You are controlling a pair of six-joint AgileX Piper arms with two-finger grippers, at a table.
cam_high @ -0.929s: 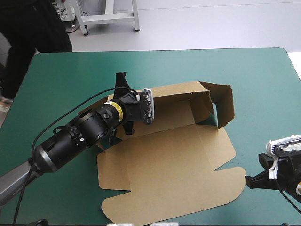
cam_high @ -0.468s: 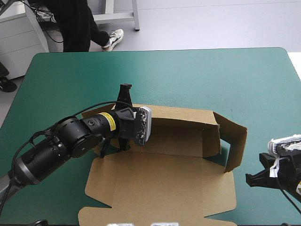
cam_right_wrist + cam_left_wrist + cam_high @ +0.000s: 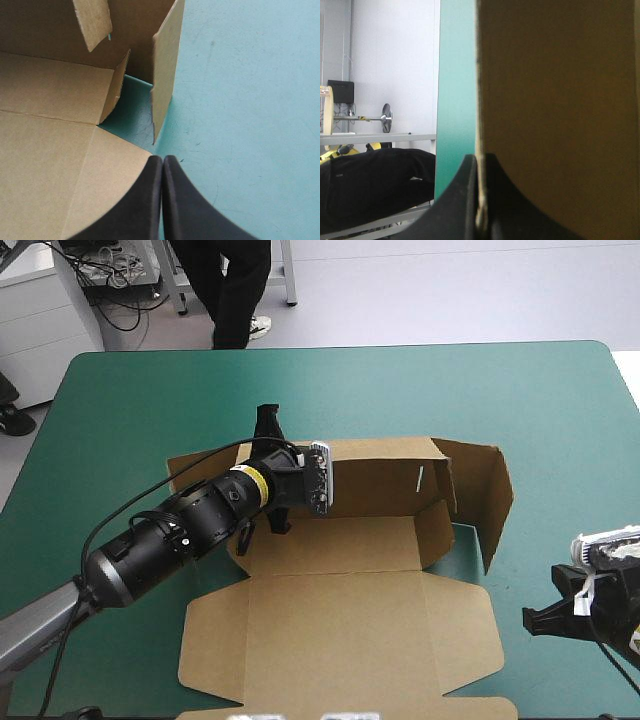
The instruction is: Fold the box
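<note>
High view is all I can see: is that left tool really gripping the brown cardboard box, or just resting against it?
Observer: Gripping. In the left wrist view the left tool is shut on the brown cardboard box, the edge of its raised wall sandwiched between the two black fin-shaped fingers.
Operator: And the right tool?
Observer: Its wrist view shows the right tool shut with nothing between its fingers, aimed at the box's corner.

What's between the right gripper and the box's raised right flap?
Only bare teal-green cover separates the right gripper from the box, clearest in the high view.
</note>
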